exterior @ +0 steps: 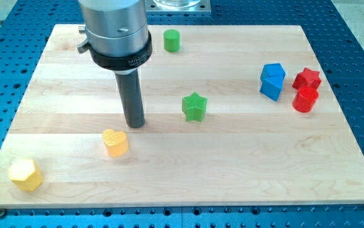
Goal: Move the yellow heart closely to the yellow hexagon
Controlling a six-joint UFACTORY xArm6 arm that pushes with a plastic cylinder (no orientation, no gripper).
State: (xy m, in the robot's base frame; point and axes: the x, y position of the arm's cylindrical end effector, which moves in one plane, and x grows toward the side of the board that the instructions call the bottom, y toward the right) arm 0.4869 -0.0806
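Observation:
The yellow heart (114,142) lies on the wooden board (232,164), left of its middle and toward the view's bottom. The yellow hexagon (26,174) sits near the board's bottom left corner, well apart from the heart. My tip (135,124) rests on the board just above and to the right of the heart, a small gap between them. The dark rod rises from the tip to the arm's grey housing at the view's top.
A green star (194,106) lies right of my tip. A green cylinder (171,40) stands near the board's top edge. At the right, two blue blocks (272,81) sit together beside a red star (307,78) and a red cylinder (305,100).

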